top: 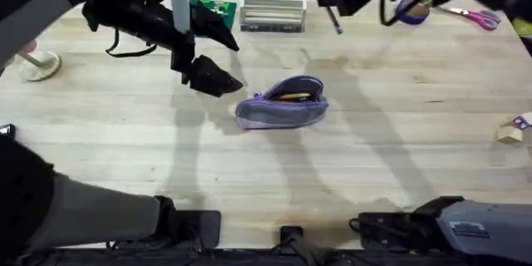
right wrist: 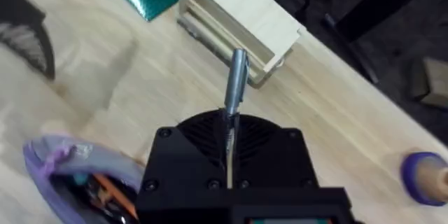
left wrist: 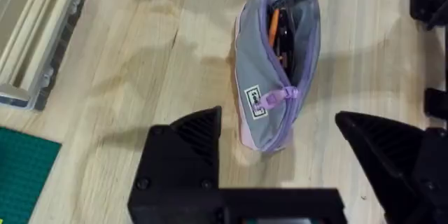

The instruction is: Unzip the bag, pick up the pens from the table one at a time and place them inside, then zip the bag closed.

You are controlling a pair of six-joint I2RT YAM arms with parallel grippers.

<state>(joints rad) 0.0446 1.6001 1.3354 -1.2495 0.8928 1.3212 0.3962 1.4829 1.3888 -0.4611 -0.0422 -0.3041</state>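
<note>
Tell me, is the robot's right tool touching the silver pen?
Touching. The right wrist view shows the right tool shut on the silver pen, which sticks out between its fingers.

1. Pretty bright, even light from overhead; the tabletop [top: 399,133] looks a bit washed out.
2. Soft arm shadows streak across it.
3. Raised arms up top look dark and blurry.

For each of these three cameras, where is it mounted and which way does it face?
Overhead: above the arm bases, looking down and forward at the table; both arms show.
Left wrist: on the left arm, looking down on the open bag; open left tool at the bottom edge.
Right wrist: on the right arm, facing the cream box; right tool grips a grey pen.
All share the bag.
</note>
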